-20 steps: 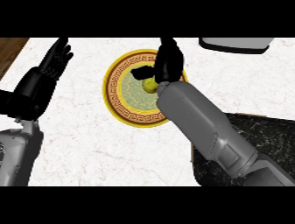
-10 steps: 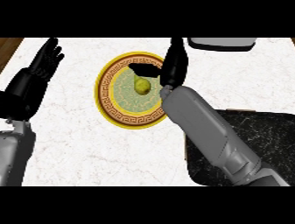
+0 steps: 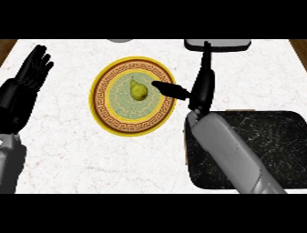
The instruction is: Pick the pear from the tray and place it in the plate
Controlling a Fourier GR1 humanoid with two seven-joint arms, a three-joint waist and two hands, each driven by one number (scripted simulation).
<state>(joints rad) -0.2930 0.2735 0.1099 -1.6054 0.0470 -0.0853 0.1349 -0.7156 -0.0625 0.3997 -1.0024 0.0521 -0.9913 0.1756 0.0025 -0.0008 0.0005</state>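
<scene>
One pear (image 3: 139,91) lies in centre of plate (image 3: 109,117), small and yellow-green, touched by neither hand. Right hand (image 3: 202,84) just right of plate, fingers straight and together pointing away, thumb stretched over plate rim toward pear, nothing pinched. Dark tray (image 3: 287,150) right of plate, below that hand, partly under grey forearm. Left hand (image 3: 29,75) well left of plate, resting open, fingers up.

Bare counter (image 3: 68,154) lies open between the left hand (image 3: 28,77) and the plate (image 3: 109,113). The right hand (image 3: 199,86) stands at the plate's right rim, thumb over it just beside the pear (image 3: 139,91). The tray (image 3: 277,141) fills the right side.
</scene>
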